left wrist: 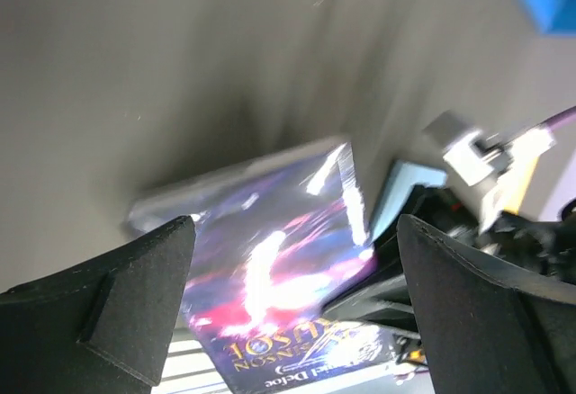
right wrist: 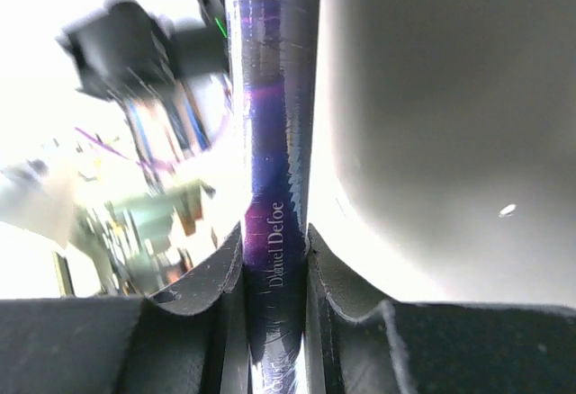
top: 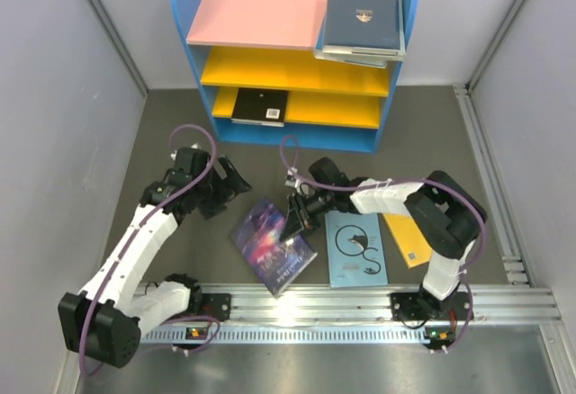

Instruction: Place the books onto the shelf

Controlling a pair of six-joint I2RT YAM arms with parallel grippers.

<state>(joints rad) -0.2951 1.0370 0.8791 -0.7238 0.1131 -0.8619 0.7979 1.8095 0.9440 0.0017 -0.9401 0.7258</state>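
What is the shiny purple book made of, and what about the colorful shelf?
The purple galaxy book looks like paper with a glossy cover: white glare streaks cross it. The shelf could be painted wood or plastic, hard to say; its blue, pink and yellow boards look smooth, evenly coloured and matte.

The top view is bright, evenly lit from overhead and sharp. Shadows are soft, and glare whitens the rail (top: 360, 297) just in front of the purple book (top: 273, 246). In the left wrist view the book is smeared by blur, with white glare streaks on its cover and a dark shadow on the table (left wrist: 180, 97) beyond it. In the right wrist view everything left of the book is blown out and blurred, though the spine lettering stays readable.
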